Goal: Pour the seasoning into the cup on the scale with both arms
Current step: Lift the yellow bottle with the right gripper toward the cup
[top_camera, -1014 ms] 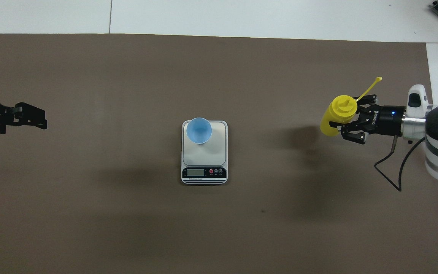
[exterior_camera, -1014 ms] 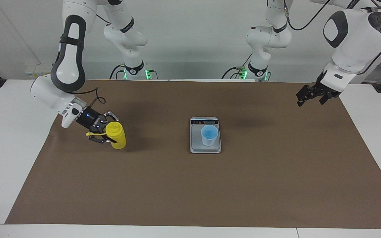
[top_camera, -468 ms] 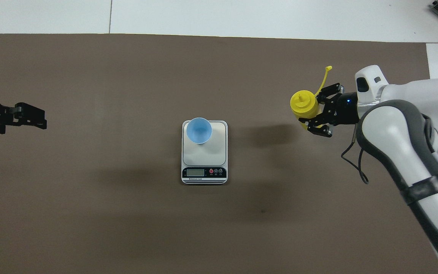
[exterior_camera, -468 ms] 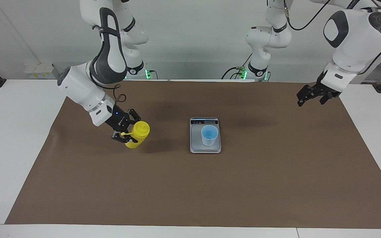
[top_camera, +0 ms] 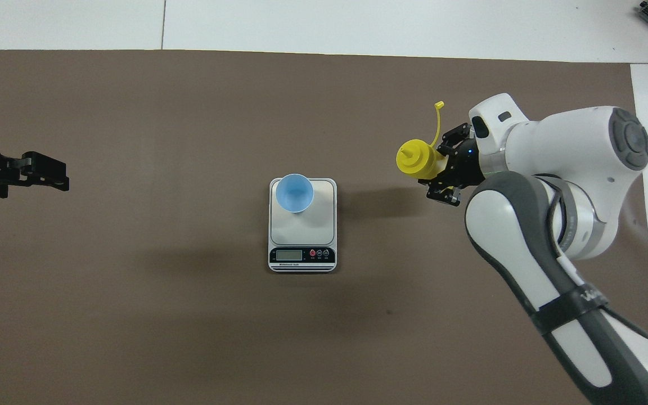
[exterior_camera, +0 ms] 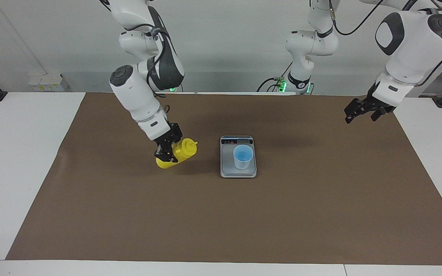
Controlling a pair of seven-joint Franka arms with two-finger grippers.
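My right gripper (exterior_camera: 168,150) is shut on the yellow seasoning bottle (exterior_camera: 180,152) and holds it tilted over the brown mat, nozzle toward the scale, beside the scale toward the right arm's end. In the overhead view the bottle (top_camera: 417,160) sits in the same gripper (top_camera: 441,170), its cap strap sticking out away from the robots. The light-blue cup (exterior_camera: 243,156) stands upright on the grey scale (exterior_camera: 228,168); in the overhead view the cup (top_camera: 295,192) is on the part of the scale (top_camera: 318,225) farther from the robots. My left gripper (exterior_camera: 360,111) waits open and empty over the mat's edge at the left arm's end; it also shows in the overhead view (top_camera: 48,173).
The brown mat (exterior_camera: 221,222) covers most of the white table (exterior_camera: 14,161). The scale's display strip (top_camera: 301,256) faces the robots. The right arm's elbow and forearm (top_camera: 554,236) hang over the mat at its own end.
My right gripper has carried the bottle from near the right arm's end of the mat toward the scale and tilted its nozzle that way. The left arm has not moved.
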